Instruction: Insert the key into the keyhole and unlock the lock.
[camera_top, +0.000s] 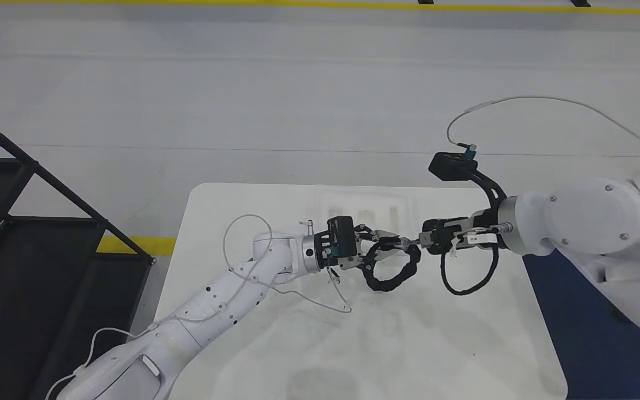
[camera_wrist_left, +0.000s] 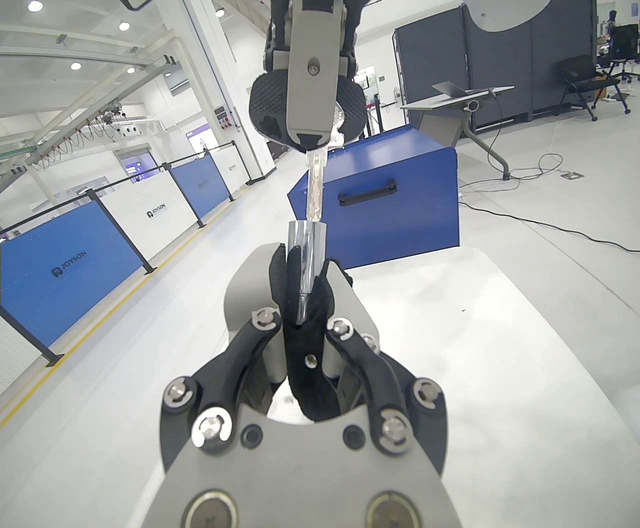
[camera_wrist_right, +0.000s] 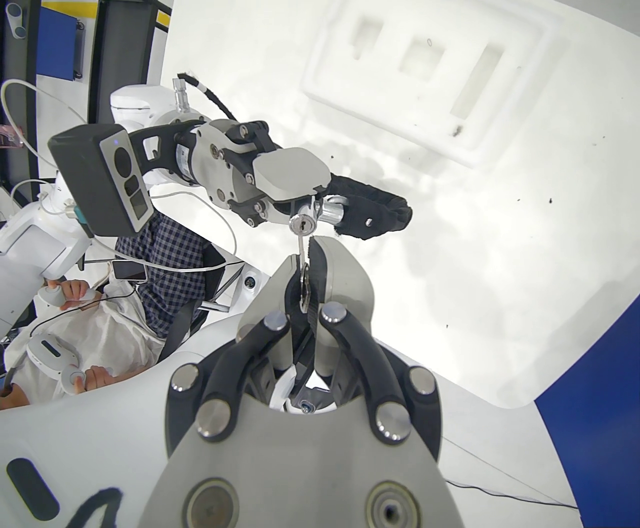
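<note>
My left gripper is shut on the chrome cylinder of the lock, held above the white table. The lock's black looped cable hangs below the two grippers in the top view. My right gripper is shut on the silver key, facing the left gripper tip to tip. The key's blade meets the lock's end face, with its tip at the keyhole. How deep the blade sits I cannot tell.
A white foam tray with rectangular recesses lies on the table behind the grippers. A blue cabinet stands just past the table's edge. A black loop of cable hangs from my right wrist.
</note>
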